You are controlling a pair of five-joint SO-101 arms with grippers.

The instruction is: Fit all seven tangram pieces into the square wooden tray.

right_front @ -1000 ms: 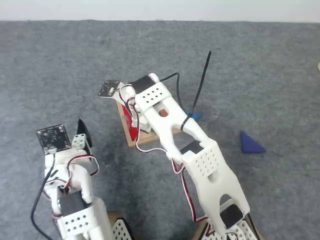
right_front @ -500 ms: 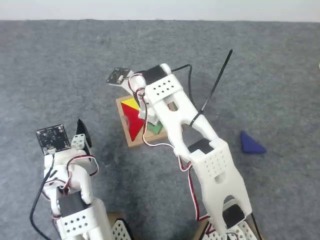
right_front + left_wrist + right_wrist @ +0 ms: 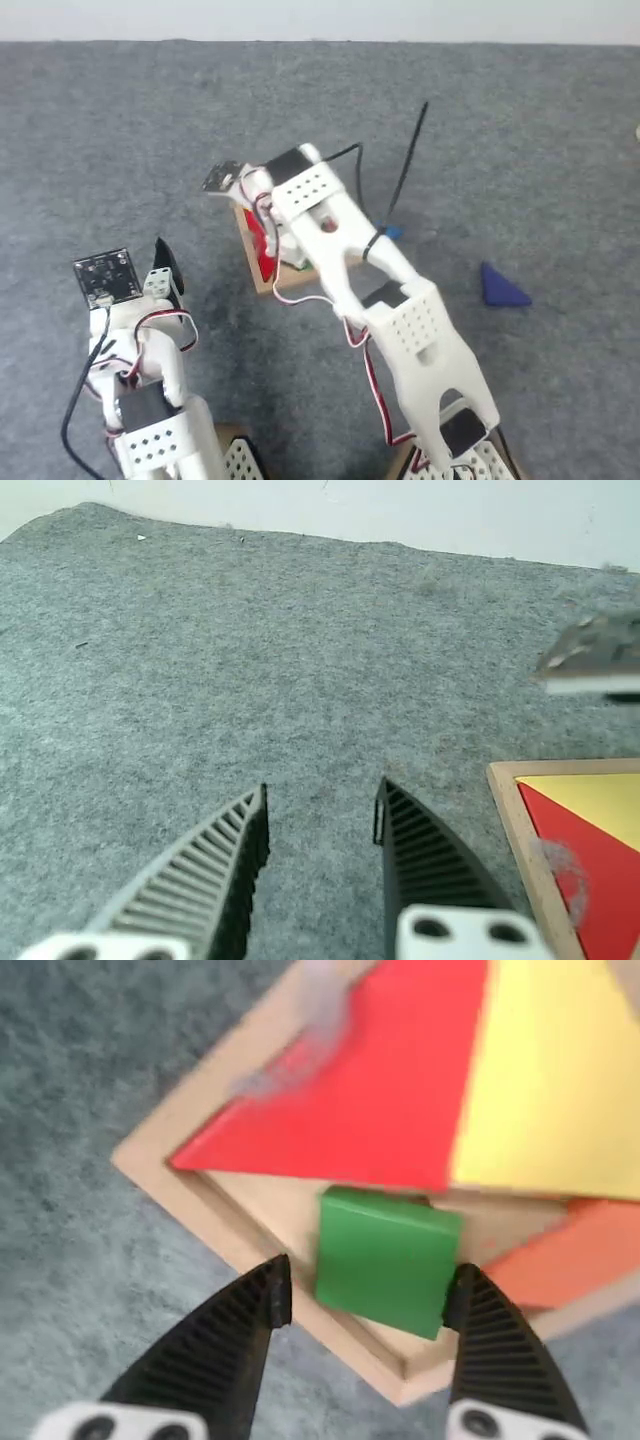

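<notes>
Grey felt mat (image 3: 150, 130); wooden tray (image 3: 190, 1205); green square (image 3: 385, 1260).

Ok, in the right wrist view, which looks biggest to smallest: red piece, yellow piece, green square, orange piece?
Tied first: red piece and yellow piece, about alike, both run off the picture's edge.
Then: green square.
Last: orange piece, smallest as shown, but also cut off.

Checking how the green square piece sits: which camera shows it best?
The right wrist view: the green square piece is close up in the square wooden tray, between the fingertips of the right gripper. In the high view the right arm overhangs it; the left wrist view catches the tray's red-and-yellow corner.
</notes>
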